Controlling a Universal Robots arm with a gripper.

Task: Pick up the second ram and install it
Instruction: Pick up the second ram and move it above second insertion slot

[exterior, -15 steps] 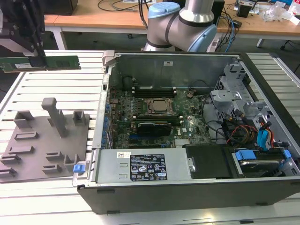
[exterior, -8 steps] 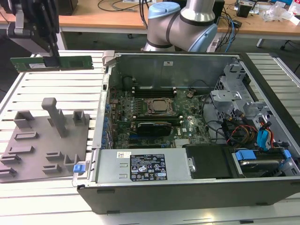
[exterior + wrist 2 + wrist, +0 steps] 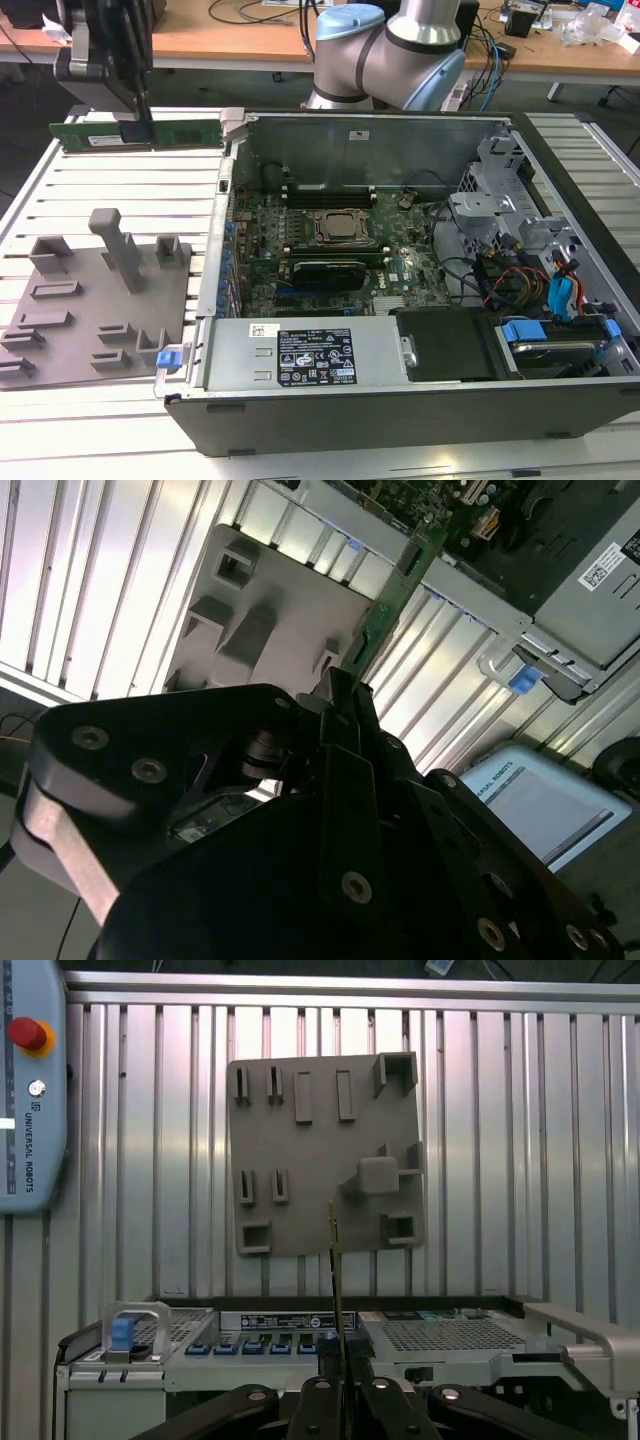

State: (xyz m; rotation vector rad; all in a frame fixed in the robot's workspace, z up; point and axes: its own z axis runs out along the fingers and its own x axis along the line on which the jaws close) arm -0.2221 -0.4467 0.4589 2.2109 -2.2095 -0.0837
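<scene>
you have the second ram [image 3: 175, 133] pinched near its middle in the claw [image 3: 133, 115], held level at the upper left of the exterior view, above the slatted table beside the computer case [image 3: 400, 425]. it looks light, stiff and fragile: grip its flat faces gently. the wrist points straight down.

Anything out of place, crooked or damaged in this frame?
Nothing stands out. The hand grips the second ram roughly level above the slatted table, apart from the grey holder block and beside the open computer case. No spill or damage shows.
</scene>
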